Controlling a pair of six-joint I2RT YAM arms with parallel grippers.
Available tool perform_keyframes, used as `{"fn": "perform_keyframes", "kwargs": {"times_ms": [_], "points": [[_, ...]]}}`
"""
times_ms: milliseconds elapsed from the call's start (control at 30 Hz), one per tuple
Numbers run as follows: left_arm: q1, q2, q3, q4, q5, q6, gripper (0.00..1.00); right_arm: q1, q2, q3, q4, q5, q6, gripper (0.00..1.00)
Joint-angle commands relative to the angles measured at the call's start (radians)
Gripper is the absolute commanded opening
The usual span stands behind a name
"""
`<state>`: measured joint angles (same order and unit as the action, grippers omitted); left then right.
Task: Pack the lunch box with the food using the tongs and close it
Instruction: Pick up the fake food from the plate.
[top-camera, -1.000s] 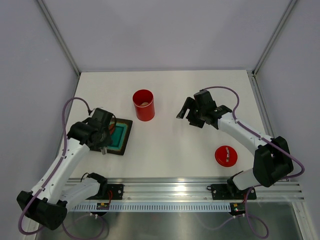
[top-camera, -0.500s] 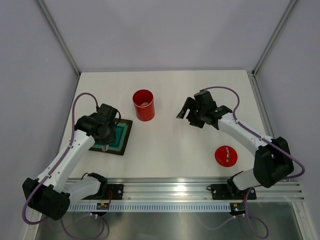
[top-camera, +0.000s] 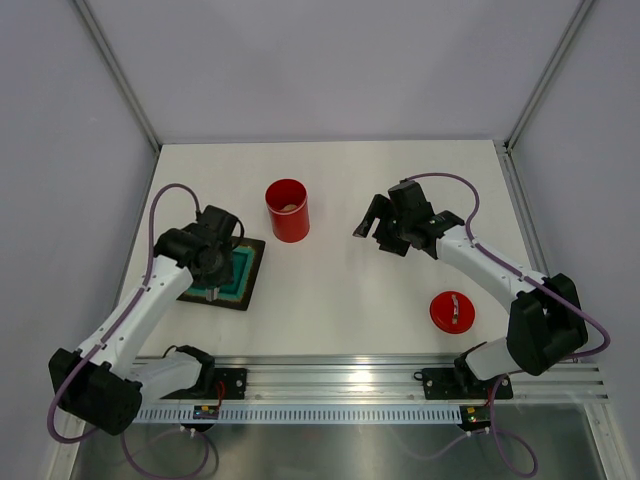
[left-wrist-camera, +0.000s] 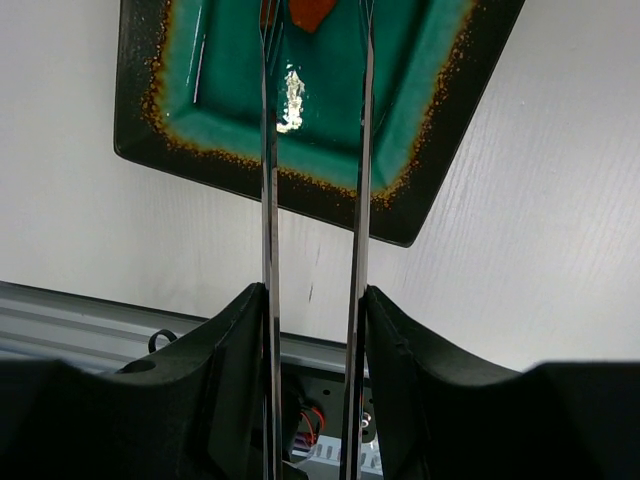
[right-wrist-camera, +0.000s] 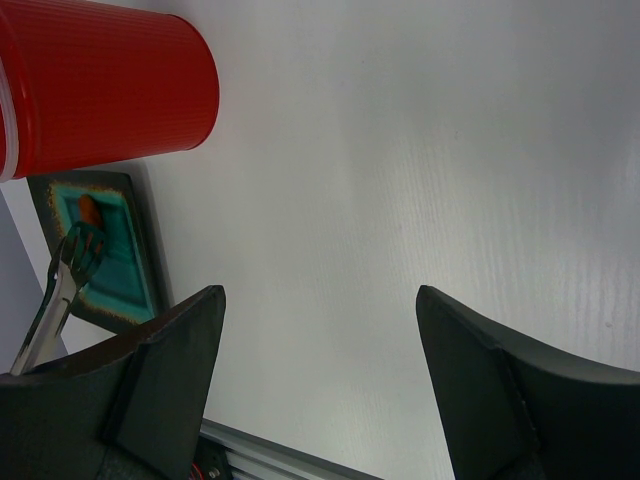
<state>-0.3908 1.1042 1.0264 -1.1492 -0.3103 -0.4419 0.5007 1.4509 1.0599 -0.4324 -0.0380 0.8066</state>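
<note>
The red lunch box (top-camera: 287, 210) stands open at the table's middle back, a cream piece of food showing inside; it fills the top left corner of the right wrist view (right-wrist-camera: 100, 85). Its red lid (top-camera: 452, 312) lies flat at the front right. My left gripper (left-wrist-camera: 315, 300) is part open around the tongs (left-wrist-camera: 268, 200), whose two strips stand apart. Their tips reach over the tray on either side of an orange piece of food (left-wrist-camera: 312, 12). My right gripper (right-wrist-camera: 320, 300) hangs open and empty over bare table, right of the lunch box.
A black square tray (top-camera: 251, 262) with a teal inside sits at the left under my left gripper (top-camera: 213, 265). The metal rail runs along the near edge. My right gripper (top-camera: 385, 230) is between the lunch box and the lid.
My left arm has swung its wrist a little farther back and right over the tray. The right arm, the lunch box and the lid have not moved.
</note>
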Motion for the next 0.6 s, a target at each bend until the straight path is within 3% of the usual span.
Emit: {"fn": "perform_keyframes", "kwargs": {"times_ms": [0, 367, 567], "points": [[0.004, 0.011, 0.024, 0.043, -0.035, 0.011, 0.45, -0.002, -0.03, 0.02, 0.006, 0.013, -0.001, 0.85], [0.004, 0.06, 0.027, 0.088, -0.026, 0.005, 0.44, -0.004, -0.029, 0.031, -0.005, 0.015, -0.006, 0.85], [0.004, 0.048, 0.052, 0.074, -0.026, 0.006, 0.31, -0.004, -0.037, 0.023, -0.006, 0.023, -0.006, 0.85]]}}
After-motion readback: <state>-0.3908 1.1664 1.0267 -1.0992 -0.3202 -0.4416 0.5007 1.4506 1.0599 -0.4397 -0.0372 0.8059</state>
